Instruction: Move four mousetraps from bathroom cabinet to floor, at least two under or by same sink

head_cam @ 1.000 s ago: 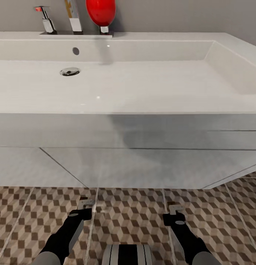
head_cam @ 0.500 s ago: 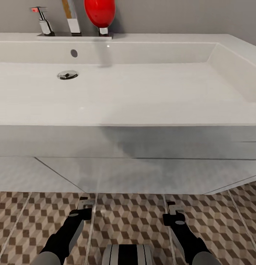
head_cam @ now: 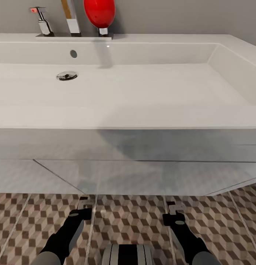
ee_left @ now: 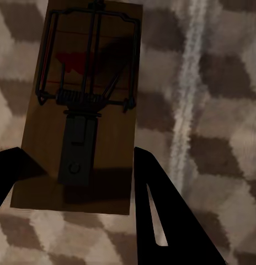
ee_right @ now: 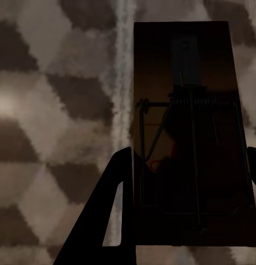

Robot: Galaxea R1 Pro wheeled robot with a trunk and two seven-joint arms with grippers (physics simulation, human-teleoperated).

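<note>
A mousetrap (ee_left: 84,105), a tan board with dark wire and a red spot, lies between the black fingers (ee_left: 161,221) of my left gripper (ee_left: 78,182), which is shut on it just above the bathroom floor (ee_left: 216,83). My right gripper (ee_right: 186,187) is shut on a second mousetrap (ee_right: 188,127), shadowed and dark, over the cube-pattern tiles (ee_right: 56,94). In the head view both grippers, left (head_cam: 84,205) and right (head_cam: 174,210), hang low over the floor (head_cam: 131,217) just in front of the white basin unit. The cabinet and the other mousetraps are out of view.
A wide white sink (head_cam: 142,92) with a drain (head_cam: 66,76) stands close ahead, its front panel (head_cam: 142,173) reaching down near the floor. A chrome tap (head_cam: 42,23) and a red bottle (head_cam: 100,13) stand at its back edge. My base (head_cam: 128,254) shows at the bottom.
The whole head view has shifted: the sink sits lower and looms larger, so the camera has come closer. Both arms keep their place, each still holding its mousetrap.
</note>
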